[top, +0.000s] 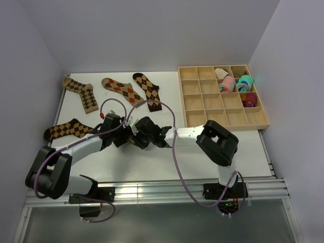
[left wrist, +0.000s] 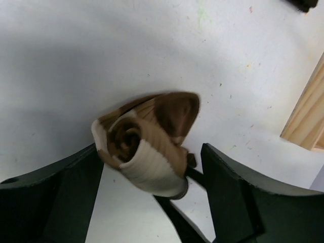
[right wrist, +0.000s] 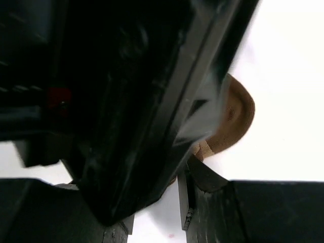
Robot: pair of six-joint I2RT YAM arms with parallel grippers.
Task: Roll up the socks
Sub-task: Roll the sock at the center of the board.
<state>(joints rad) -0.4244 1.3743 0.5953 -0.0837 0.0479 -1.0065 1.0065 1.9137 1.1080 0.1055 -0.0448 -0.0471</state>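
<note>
Nearest me are the two arm bases, then both hands meeting low over the middle of the desk [top: 136, 164].

Landmark for every place below: the striped sock [left wrist: 152, 169], brown and cream, wound into a stubby roll where the hands meet.

Left hand [left wrist: 151, 154]: spread wide, astride the roll. One finger [left wrist: 71, 187] touches or nearly touches the roll's side. The other stands apart from it, with bare desk between. No grip.

Right hand [top: 144, 135]: reaches the roll from the opposite side. Its own camera is mostly blocked by the left arm; only a tan edge of the sock shows. In the left wrist view a dark bar runs under the roll, possibly one of its fingers. I cannot tell whether it pinches the roll; its jaws are a little apart.

Key relation: the roll's spiral end is turned back toward the left wrist, so its long axis seems to run along that hand's reach, not across the jaws. A brown flap lies loose on the roll's far side. Whether the right hand has already closed on it is unclear; the left is open around it.

Counts:
- Socks: 5. One is rolled; four argyle socks [top: 81, 94] lie flat beyond and left of the roll.
- Wooden tray [top: 195, 103]: 1, beyond and right of the roll.
- Pink and teal bundles [top: 228, 83] in the tray: at least three, exact number unclear.
</note>
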